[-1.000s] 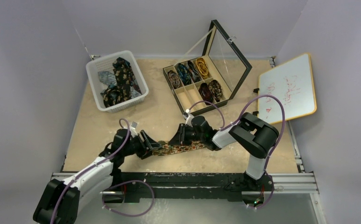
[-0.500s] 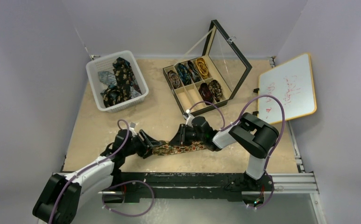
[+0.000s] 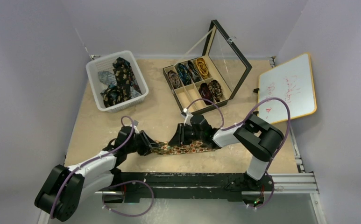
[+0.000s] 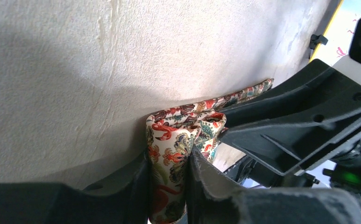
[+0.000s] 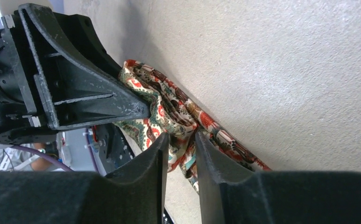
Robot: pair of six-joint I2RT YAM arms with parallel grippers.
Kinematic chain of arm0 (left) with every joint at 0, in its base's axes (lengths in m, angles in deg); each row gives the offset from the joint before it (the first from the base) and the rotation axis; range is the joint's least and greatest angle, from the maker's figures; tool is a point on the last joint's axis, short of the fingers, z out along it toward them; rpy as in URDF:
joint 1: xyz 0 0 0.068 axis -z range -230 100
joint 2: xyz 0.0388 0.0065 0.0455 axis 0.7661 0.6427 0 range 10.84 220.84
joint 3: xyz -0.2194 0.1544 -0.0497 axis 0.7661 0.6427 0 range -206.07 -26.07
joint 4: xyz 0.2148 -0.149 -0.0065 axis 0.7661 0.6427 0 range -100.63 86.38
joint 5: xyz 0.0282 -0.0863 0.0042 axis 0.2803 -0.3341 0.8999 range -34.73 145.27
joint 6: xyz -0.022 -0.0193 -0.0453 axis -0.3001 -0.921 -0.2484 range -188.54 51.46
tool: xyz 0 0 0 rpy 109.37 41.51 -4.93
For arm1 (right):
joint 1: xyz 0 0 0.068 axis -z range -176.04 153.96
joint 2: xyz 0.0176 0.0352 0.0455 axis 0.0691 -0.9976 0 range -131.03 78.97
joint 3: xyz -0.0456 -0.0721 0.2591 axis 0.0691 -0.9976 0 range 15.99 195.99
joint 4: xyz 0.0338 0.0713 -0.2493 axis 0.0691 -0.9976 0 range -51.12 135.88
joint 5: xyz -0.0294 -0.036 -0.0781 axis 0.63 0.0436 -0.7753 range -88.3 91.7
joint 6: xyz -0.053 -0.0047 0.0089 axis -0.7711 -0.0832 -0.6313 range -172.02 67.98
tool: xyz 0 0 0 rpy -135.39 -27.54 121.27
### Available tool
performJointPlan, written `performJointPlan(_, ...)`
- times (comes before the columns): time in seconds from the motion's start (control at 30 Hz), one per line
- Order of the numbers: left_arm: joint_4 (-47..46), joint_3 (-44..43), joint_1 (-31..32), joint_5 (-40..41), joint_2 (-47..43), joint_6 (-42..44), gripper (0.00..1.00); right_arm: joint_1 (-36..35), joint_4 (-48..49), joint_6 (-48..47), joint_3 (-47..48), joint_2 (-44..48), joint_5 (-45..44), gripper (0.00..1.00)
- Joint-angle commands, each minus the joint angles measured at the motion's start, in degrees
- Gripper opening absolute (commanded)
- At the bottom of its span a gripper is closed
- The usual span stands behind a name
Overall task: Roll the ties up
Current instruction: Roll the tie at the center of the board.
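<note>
A tan-orange paisley tie (image 3: 184,149) lies along the near part of the table between both grippers. My left gripper (image 3: 146,143) holds its left end. In the left wrist view the folded tie (image 4: 180,133) is pinched between the two fingers, so the left gripper (image 4: 169,165) is shut on it. My right gripper (image 3: 180,138) comes down on the tie from the right. In the right wrist view the bunched tie (image 5: 169,112) fills the narrow gap at the tips of the right gripper (image 5: 180,142). The two grippers nearly touch.
A white basket (image 3: 94,70) at the back left holds several loose ties. A black compartment box (image 3: 189,94) with its glass lid (image 3: 230,53) raised holds coiled ties. A whiteboard (image 3: 286,88) leans at the right. A black rail (image 3: 187,179) runs along the near edge.
The left gripper's jaws have closed on the tie's left end. The left arm swung slightly, and the tie now sits more bunched between the two grippers.
</note>
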Motion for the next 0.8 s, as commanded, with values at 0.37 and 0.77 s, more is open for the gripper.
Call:
performJointPlan(0.37, 18.5, -8.5, 1.9, 10.9, -6.9, 12.1, 0.12, -0.6, -3.9, -3.2, 1.4, 5.8, -0.3, 0.38)
performJointPlan(0.77, 40.2, -28.1, 14.1, 29.7, 1.0, 17.1, 0.08, 0.0, -16.0, -4.6, 3.3, 10.2, -11.6, 0.33)
